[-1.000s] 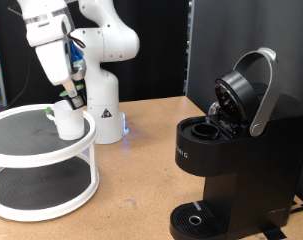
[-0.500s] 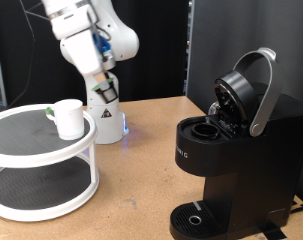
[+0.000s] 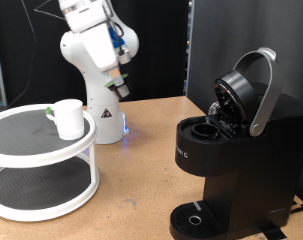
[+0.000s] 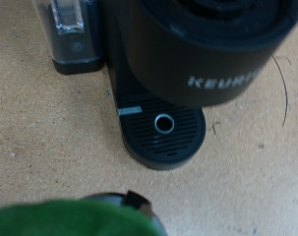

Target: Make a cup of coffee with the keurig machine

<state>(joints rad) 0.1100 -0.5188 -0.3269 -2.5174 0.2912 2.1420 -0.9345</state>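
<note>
Your small white ceramic cup (image 3: 67,117) with the side handle stands upright on the top shelf of the round white two-tier stand (image 3: 41,165), at the exterior view's left. Well apart from it, at the exterior view's right, the large black keurig machine (image 3: 231,150) sits on the wooden table (image 3: 141,180) with its silver-trimmed lid (image 3: 246,92) tilted open and the pod chamber exposed; its round drip tray (image 4: 163,136) is bare. The gripper (image 3: 119,88) hangs high between the two, touching neither. You see a green-topped object (image 4: 75,218) at the fingers in the wrist view, but you cannot tell whether it is clamped.
</note>
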